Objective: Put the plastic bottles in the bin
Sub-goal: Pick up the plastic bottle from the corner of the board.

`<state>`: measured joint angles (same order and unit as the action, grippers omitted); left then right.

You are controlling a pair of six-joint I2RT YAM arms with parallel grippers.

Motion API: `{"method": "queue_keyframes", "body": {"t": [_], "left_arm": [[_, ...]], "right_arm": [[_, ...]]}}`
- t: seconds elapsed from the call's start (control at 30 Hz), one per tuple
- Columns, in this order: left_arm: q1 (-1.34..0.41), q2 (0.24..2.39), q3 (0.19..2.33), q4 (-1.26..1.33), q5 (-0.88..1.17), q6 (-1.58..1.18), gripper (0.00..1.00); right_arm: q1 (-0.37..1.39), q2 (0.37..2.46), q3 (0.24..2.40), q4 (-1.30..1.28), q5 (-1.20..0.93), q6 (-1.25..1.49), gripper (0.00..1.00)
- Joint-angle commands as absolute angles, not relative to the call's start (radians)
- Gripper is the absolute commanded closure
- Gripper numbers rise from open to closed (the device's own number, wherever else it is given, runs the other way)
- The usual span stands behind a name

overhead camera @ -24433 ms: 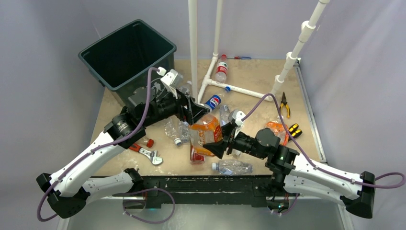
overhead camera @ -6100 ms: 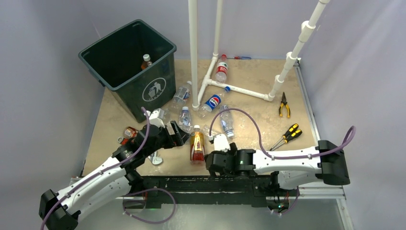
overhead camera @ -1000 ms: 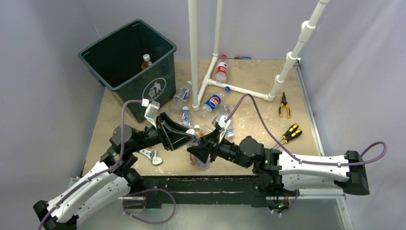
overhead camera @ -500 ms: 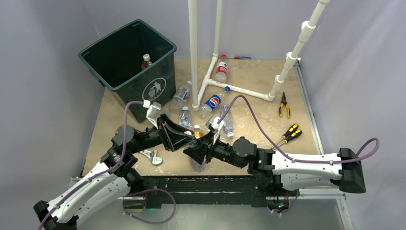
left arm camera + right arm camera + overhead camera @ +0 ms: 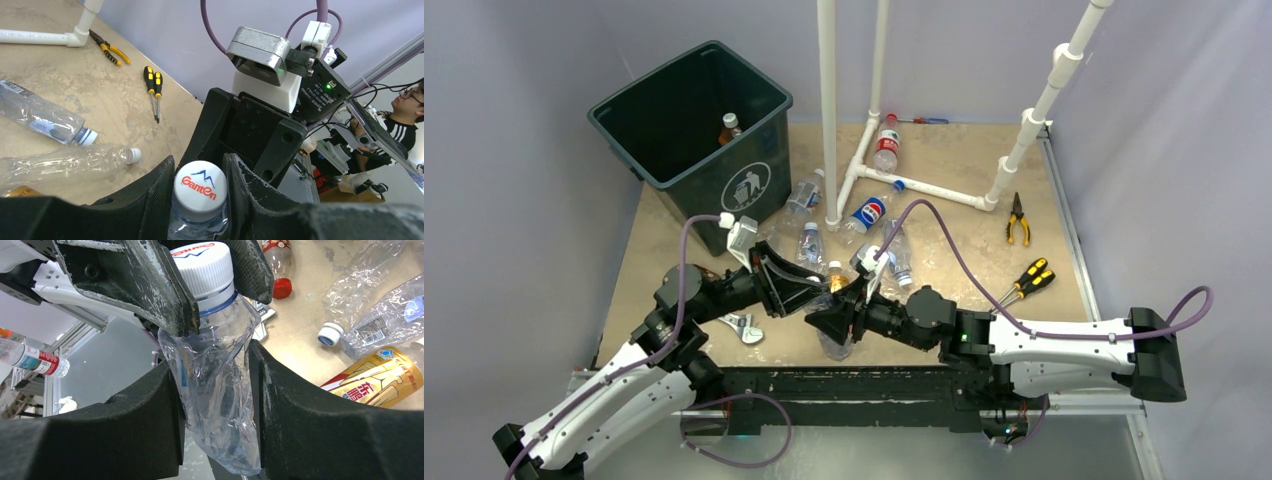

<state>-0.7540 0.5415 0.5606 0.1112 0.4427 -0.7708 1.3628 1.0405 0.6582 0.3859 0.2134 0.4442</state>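
The left pincer (image 5: pixel 199 170) is closed tight on the white cap (image 5: pixel 201 187) of a crushed clear bottle (image 5: pixel 220 390), with one finger (image 5: pixel 150 200) pressed against each side of the cap. The right pincer (image 5: pixel 215 365) grips the same bottle lower down. Its jaws stand partly apart, and the crumpled body is wedged between them, touching both. Both arms hold the bottle at once above the near part of the surface (image 5: pixel 944 290), well apart from the bin (image 5: pixel 746 190).

From above, the two pincers meet nose to nose and cover most of the bottle. Only a pale stretch of its body shows beneath them, and it is hard to tell whether its base touches the surface. In the left wrist view only the cap and shoulder are visible.

Inside the bin, an amber bottle (image 5: pixel 729 128) shows near the right-hand wall. A blue-labelled bottle (image 5: pixel 871 212) and a red-labelled bottle (image 5: pixel 886 145) lie by the white pipe frame (image 5: pixel 904 185). A clear one (image 5: pixel 802 195) lies near the bin's foot. A gold-labelled bottle (image 5: pixel 380 380) lies just beyond the right pincer, partly hidden behind its finger.
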Motion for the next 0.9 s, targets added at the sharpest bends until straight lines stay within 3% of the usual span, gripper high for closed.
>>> {"method": "queue_keyframes", "body": {"t": [0.0,0.2,0.4,0.87], "left_arm": [[-0.759,0.516,0.582,0.104,0.406,-0.755,1.0],[-0.758,0.503,0.614,0.055,0.356,-0.726,1.0],[-0.759,0.502,0.655,0.012,0.32,-0.693,1.0],[-0.758,0.498,0.766,-0.136,0.2,-0.595,1.0]], "right_arm": [[1.366,1.022,0.709,0.395,0.21,0.456,0.71],[1.365,1.025,0.729,0.359,0.204,0.464,0.31],[1.366,1.025,0.75,0.331,0.203,0.466,0.02],[1.365,0.971,0.759,0.217,0.22,0.461,0.01]]}}
